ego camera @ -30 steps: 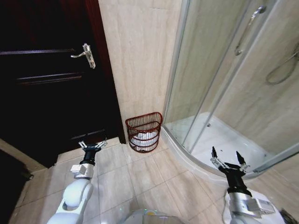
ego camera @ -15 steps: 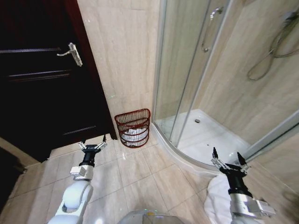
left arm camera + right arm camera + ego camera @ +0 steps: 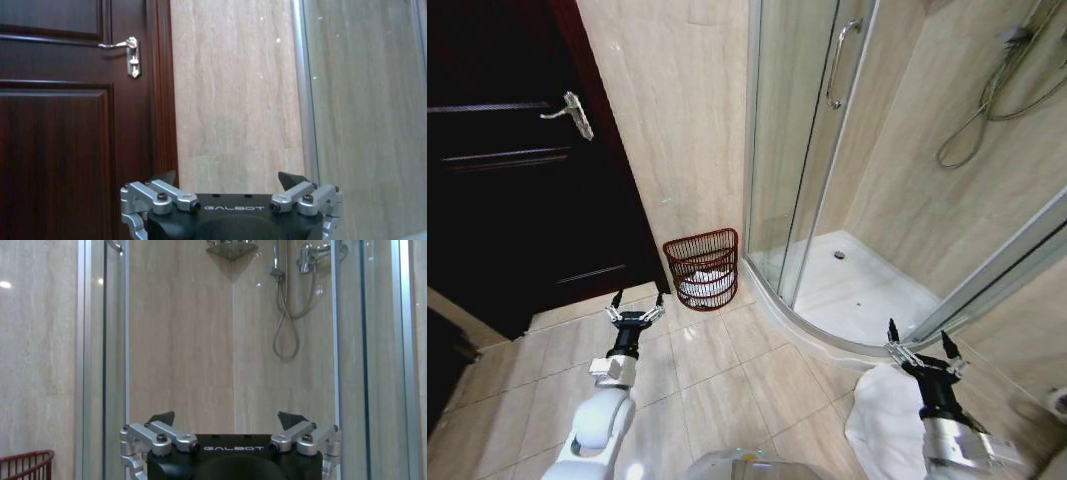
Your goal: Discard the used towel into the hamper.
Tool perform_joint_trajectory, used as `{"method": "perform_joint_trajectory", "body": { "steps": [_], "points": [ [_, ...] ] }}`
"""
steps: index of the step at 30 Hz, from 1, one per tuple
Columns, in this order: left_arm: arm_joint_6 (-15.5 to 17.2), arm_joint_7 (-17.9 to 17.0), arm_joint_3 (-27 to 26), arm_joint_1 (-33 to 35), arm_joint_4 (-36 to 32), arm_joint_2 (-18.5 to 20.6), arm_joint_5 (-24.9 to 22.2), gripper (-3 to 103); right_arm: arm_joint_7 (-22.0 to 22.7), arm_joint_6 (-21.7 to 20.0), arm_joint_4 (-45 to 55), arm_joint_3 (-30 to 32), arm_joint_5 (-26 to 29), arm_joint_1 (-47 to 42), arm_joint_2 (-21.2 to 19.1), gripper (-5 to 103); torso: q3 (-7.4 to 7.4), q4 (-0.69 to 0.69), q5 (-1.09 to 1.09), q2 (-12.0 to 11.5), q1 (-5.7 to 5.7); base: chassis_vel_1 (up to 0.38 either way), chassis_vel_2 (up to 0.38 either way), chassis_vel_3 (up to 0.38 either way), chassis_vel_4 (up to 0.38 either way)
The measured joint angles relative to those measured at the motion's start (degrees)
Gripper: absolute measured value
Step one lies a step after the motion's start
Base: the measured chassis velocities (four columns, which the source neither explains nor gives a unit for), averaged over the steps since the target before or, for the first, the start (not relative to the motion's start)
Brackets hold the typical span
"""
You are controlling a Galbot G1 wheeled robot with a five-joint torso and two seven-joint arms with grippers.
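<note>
The white, soft cloth towel (image 3: 887, 425) lies crumpled on the near-right floor, beside the spread, empty right tool (image 3: 920, 348). It looks limp and light: pinch a raised fold. The dark red-brown open-weave hamper (image 3: 701, 268) stands far left; the left tool (image 3: 635, 309) is spread.

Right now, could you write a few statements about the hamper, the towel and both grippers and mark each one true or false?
1. The hamper stands against the wall between the dark door and the shower enclosure. True.
2. The hamper is empty. False: something white lies inside it.
3. The right gripper is shut on a towel. False: it is open, holding nothing.
4. The left gripper is open, over the tiled floor. True.
5. A white cloth lies on the floor near the right arm. True.
</note>
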Motion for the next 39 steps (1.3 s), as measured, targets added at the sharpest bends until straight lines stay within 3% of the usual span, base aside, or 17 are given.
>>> {"method": "perform_joint_trajectory", "body": {
  "steps": [39],
  "points": [
    [-0.54,0.31,1.23,-2.81,2.71,1.17,-0.45,100,0.48,-0.84,0.45,-0.56,-1.59,-0.5,1.9,100,0.0,0.0,-0.01,0.0,-0.01,-0.034,-0.034,-0.03,-0.032]
  ]
}}
